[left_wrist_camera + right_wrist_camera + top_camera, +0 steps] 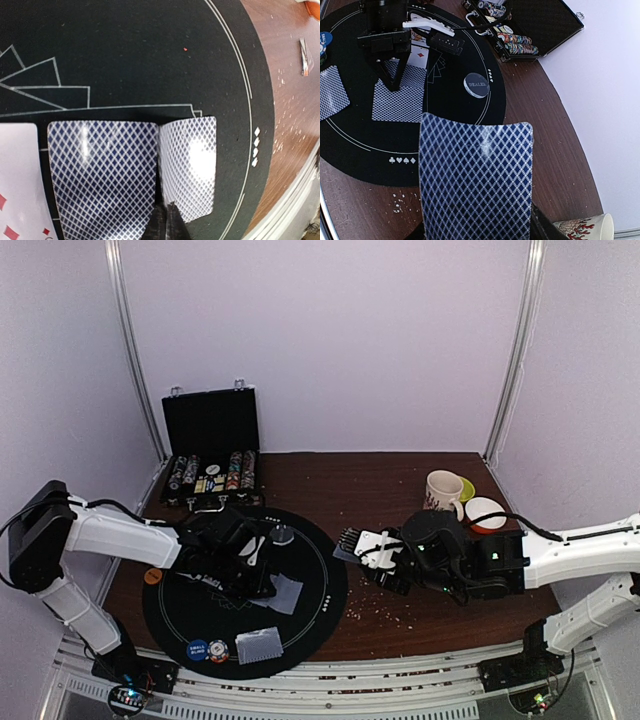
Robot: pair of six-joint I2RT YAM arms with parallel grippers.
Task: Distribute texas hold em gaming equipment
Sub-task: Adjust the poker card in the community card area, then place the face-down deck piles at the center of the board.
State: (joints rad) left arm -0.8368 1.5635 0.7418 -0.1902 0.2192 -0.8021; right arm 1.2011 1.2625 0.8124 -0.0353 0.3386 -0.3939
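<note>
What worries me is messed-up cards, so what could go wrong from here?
1. The left tool sits at the seam of two face-down cards; lifting could drag one askew.
2. The held cards in the right tool look bowed; they might slip out.
3. The mug stands close beside the right arm; a swing might knock it.

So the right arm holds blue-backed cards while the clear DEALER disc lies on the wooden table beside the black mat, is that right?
Not quite. The right gripper does hold blue-backed cards, but the DEALER disc lies on the round black mat, not on the wooden table beside it. The right wrist view shows this.
</note>
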